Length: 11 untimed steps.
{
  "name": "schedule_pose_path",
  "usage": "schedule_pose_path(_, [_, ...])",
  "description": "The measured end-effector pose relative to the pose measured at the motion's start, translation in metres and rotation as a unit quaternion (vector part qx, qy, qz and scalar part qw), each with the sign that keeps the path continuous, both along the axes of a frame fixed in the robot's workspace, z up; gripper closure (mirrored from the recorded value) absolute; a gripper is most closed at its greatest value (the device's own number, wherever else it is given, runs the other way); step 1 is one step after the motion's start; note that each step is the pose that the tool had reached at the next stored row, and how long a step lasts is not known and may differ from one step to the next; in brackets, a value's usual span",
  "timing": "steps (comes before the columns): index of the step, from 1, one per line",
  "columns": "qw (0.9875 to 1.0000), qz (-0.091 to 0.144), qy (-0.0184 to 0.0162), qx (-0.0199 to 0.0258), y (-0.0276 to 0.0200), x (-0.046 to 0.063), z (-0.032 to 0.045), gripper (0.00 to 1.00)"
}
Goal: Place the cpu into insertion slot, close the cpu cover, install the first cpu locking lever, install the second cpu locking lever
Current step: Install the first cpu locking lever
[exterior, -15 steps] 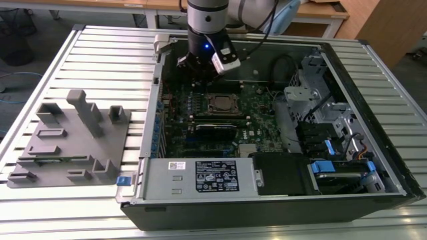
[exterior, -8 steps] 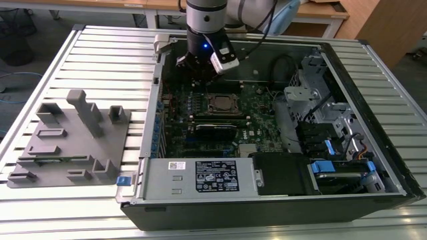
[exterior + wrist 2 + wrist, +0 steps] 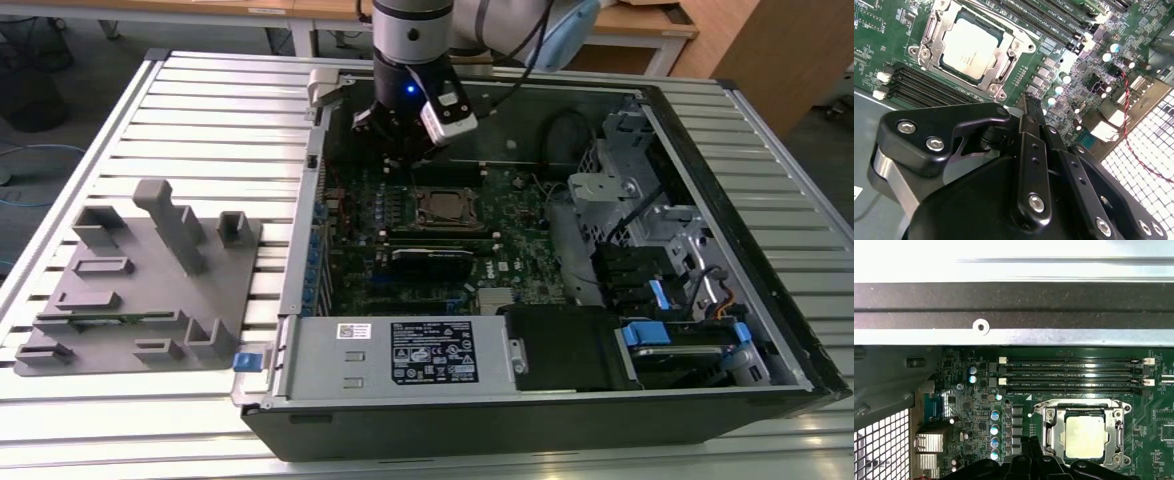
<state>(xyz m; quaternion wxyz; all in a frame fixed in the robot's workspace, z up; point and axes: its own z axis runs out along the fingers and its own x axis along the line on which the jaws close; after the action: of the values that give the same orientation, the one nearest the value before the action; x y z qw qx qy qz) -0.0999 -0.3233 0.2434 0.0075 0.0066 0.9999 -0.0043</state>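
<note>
One cpu point(image 3: 1085, 437) sits flat in the insertion slot point(image 3: 418, 209) of the green motherboard point(image 3: 1154, 430), with the cpu cover point(image 3: 1112, 432) lying down around its edges, as seen in both wrist views. Just beside the socket hangs the gripper point(image 3: 1029, 449) — its fingers point(image 3: 1031, 150) narrow, pressed together and holding nothing.

In the first wrist view the hand point(image 3: 1029, 441) hides one edge of the insertion slot point(image 3: 1054, 432). In the exterior view the cpu point(image 3: 442, 206) is too small to make out detail.
</note>
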Motion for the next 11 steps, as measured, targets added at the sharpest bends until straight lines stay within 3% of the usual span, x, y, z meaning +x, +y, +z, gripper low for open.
schedule_pose_path(11, [1.0000,0.000,-0.0001,0.0000,0.0000,-0.0002,0.0033,0.89])
